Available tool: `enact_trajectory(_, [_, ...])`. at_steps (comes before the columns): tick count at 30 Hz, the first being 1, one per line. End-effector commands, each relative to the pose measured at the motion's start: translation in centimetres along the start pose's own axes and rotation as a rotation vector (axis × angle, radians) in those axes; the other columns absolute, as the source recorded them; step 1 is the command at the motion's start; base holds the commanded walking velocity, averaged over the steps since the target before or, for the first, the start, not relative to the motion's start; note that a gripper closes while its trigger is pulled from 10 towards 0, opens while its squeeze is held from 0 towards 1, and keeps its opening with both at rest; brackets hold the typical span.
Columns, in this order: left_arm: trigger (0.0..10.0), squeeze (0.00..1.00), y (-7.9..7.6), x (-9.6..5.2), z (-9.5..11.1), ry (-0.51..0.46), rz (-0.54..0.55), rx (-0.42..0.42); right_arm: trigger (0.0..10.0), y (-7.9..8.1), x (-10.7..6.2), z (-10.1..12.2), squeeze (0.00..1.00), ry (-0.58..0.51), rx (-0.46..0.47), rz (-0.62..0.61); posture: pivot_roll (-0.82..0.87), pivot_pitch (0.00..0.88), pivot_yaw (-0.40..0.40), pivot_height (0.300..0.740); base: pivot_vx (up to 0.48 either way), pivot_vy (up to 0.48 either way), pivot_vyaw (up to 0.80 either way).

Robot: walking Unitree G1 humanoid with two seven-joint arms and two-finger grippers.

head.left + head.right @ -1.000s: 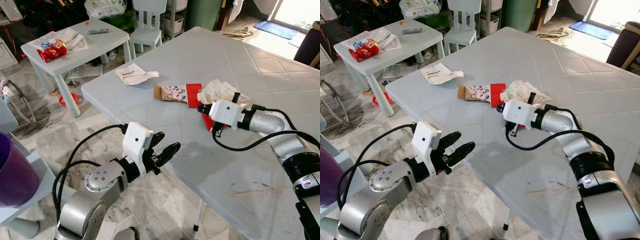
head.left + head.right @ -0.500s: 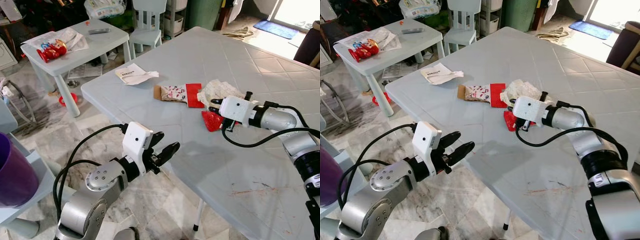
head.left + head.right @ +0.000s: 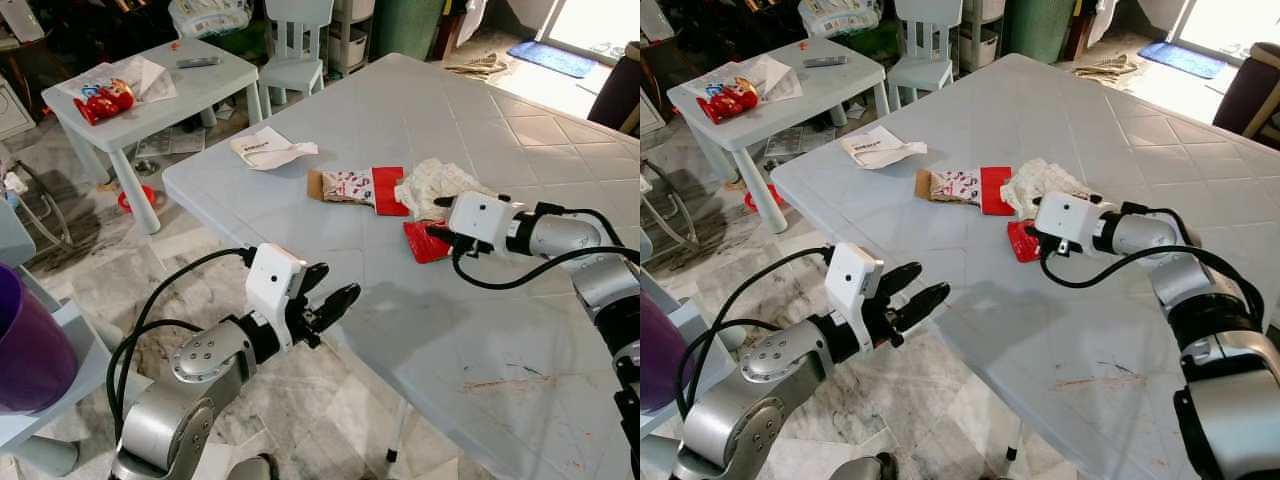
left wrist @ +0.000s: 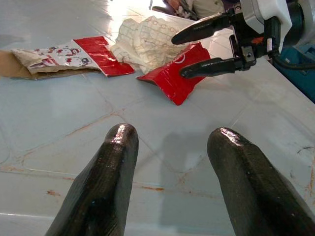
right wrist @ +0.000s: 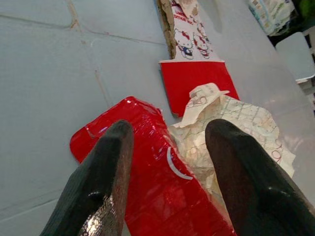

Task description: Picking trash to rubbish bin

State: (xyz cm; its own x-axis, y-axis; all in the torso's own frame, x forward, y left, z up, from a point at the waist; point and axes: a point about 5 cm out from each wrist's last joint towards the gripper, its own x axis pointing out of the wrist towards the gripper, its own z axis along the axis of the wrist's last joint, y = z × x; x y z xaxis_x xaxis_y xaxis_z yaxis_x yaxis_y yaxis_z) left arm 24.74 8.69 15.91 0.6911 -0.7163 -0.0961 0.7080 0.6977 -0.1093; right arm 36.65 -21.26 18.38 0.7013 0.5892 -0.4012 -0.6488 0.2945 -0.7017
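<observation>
Filling most of the scene, a pale grey plastic table with a moulded diamond pattern and rusty scuffs carries all the litter. Off its far corner stands a small white table holding a red toy, with a white child's chair behind it. At the robot's left sits a glossy purple bin. On the big table lie a crumpled white paper, a flattened cartoon-printed carton with a red flap, and a wad of crinkled, grid-patterned tissue touching the carton. Just beside the tissue lies a shiny red wrapper, flat on the tabletop. The right gripper hangs over it with fingers spread, holding nothing. The left gripper hovers off the table's near edge, also unclenched and empty.
</observation>
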Motion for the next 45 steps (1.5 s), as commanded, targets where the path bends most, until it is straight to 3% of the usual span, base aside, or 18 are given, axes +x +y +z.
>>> enact_trajectory(1, [10.0, 0.00, -0.3, 0.1, -0.1, 0.007, -0.018, 0.005, 10.0, -0.5, -0.3, 0.0, 1.00, -0.003, 0.017, -0.004, 0.10, 0.130, -0.040, 0.740, 0.000, 0.000, 0.00])
enact_trajectory(24, [10.0, 0.00, -0.5, 0.1, -0.1, 0.009, -0.030, 0.005, 10.0, -2.0, -1.7, -1.9, 1.00, 0.192, -0.005, 0.047, 0.11, 0.131, -0.042, 0.740, 0.000, 0.000, 0.00])
enact_trajectory(32, [10.0, 0.00, -0.5, 0.1, -0.2, 0.010, -0.032, 0.004, 10.0, -1.3, -1.4, -2.4, 1.00, 0.221, 0.010, 0.079, 0.11, 0.129, -0.040, 0.740, 0.000, 0.000, 0.00])
enact_trajectory(45, [10.0, 0.00, -0.5, -0.1, -0.2, 0.014, -0.031, 0.003, 10.0, 1.4, -0.4, -3.3, 1.00, 0.233, 0.036, 0.170, 0.12, 0.133, -0.037, 0.740, 0.000, 0.000, 0.00])
